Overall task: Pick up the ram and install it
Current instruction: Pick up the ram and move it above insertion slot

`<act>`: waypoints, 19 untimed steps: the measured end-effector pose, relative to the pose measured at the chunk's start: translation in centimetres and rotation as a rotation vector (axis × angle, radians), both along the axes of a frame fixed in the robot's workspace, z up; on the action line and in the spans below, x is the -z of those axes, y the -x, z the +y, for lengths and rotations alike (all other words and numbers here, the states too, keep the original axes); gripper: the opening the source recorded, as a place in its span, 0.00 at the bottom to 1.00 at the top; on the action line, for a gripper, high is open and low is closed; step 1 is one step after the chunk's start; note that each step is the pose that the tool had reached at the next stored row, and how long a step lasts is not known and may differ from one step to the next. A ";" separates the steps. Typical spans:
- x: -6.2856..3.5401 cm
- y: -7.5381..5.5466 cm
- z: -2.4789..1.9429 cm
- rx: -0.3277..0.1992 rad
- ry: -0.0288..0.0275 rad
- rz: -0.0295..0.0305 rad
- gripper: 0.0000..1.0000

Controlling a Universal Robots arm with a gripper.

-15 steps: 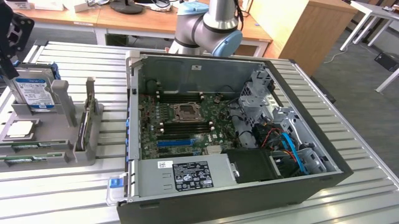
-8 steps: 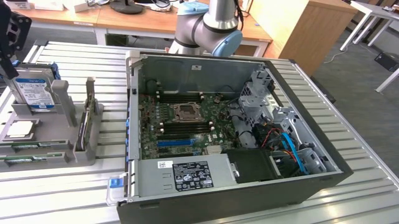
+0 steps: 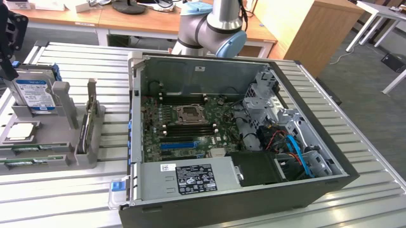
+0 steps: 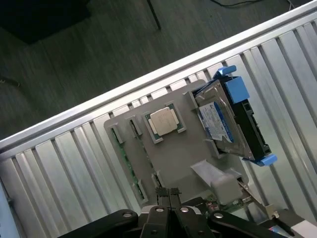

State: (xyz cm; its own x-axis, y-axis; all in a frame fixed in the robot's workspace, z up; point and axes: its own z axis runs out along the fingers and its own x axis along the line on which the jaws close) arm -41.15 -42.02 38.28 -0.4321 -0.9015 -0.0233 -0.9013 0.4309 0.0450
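Observation:
Two green ram sticks [image 3: 32, 160] lie edge-up in slots at the near end of a grey holder [image 3: 38, 137], at the exterior view's left. In the wrist view one ram stick [image 4: 125, 156] runs along the holder's edge, a short way from my gripper [image 4: 169, 198]. The black fingers [image 4: 162, 197] are pressed together with nothing between them. My gripper [image 3: 9, 71] hangs over the holder, by the ram slots. The open computer case [image 3: 317, 118] holds the motherboard [image 3: 190, 128] with dark memory slots beside the processor socket.
The holder also carries a blue-labelled silver hard drive [image 4: 220, 124] in a blue bracket, a square silver processor chip [image 4: 163, 120] and an upright card [image 3: 89, 118]. A ribbed metal table [image 3: 63, 199] lies under everything. The arm's base [image 3: 212, 28] stands behind the case, with desks beyond.

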 end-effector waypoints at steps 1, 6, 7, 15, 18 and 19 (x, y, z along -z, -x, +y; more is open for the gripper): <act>0.00 0.0 0.00 -0.017 0.0000 0.0000 0.11; 0.00 0.0 0.00 -0.099 0.0000 0.0000 0.11; 0.00 0.0 0.00 -0.115 0.0000 0.0000 0.11; 0.00 0.0 0.00 -0.163 0.0000 0.0000 0.11; 0.00 0.0 0.00 -0.176 0.0000 0.0000 0.11; 0.00 0.0 0.00 -0.185 0.0000 0.0000 0.11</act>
